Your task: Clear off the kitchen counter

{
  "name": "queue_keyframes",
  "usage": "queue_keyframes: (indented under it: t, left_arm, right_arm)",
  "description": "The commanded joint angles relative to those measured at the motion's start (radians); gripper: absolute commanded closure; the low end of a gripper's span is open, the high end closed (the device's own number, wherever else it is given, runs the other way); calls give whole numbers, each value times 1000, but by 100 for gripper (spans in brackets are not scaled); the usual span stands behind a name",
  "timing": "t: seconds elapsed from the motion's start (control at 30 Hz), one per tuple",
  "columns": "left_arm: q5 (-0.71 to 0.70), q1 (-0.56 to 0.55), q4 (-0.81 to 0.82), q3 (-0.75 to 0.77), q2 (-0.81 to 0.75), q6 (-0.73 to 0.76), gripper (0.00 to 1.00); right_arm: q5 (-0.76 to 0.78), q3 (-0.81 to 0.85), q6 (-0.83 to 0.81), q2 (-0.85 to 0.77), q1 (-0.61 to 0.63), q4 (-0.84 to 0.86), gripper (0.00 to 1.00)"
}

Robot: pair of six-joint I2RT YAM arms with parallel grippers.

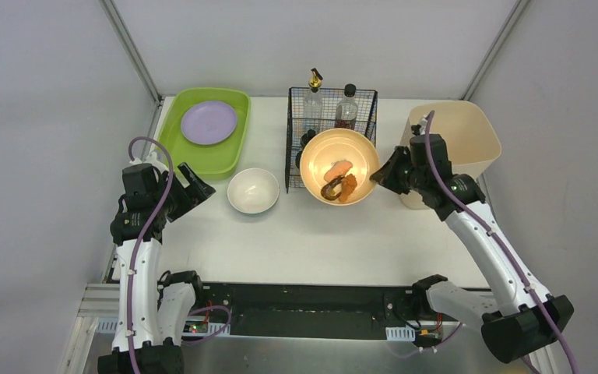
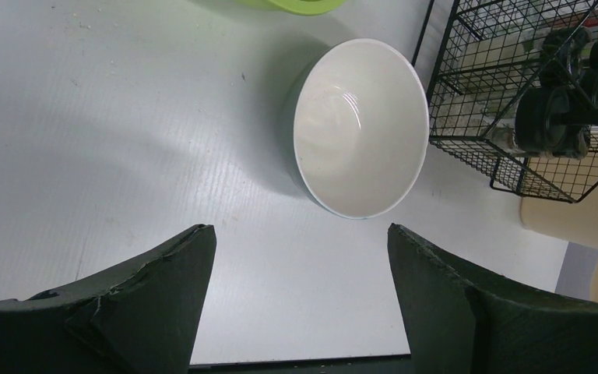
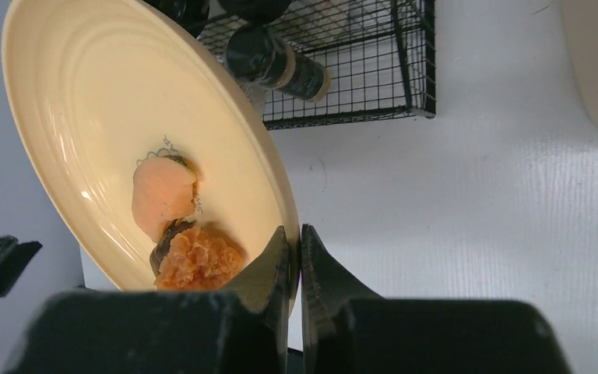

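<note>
Tilted yellow bowl (image 3: 109,117) holding food pieces (image 3: 163,195), rim pinched in right jaws, just in front of wire basket (image 1: 332,109). Upright white bowl (image 2: 358,128) on white counter (image 1: 319,234), which lies under everything. Near bowl, left jaws spread wide, gripping nothing.

Overhead camera looks down from high behind the near edge, whole desk (image 1: 319,234) in frame. Left wrist view peers down close over the white bowl (image 2: 358,128). Right wrist view sits tight against the yellow bowl (image 3: 109,101). Both wrist views catch the wire basket (image 2: 475,117).
</note>
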Motion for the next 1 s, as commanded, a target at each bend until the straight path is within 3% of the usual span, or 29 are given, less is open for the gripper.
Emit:
queue_keyframes:
  t: [0.0,0.6,0.97]
  left_arm:
    - [47,-5,24,-8,-11,0,17]
    - [159,-30,57,-25,48,-20,17]
    - [173,-89,60,-29,63,-18,16]
  right_arm:
    - [-114,80,73,13,-129,46,100]
    - [107,424,138,134,-519,-53,100]
    - [201,416,172,142,-714,-25,100]
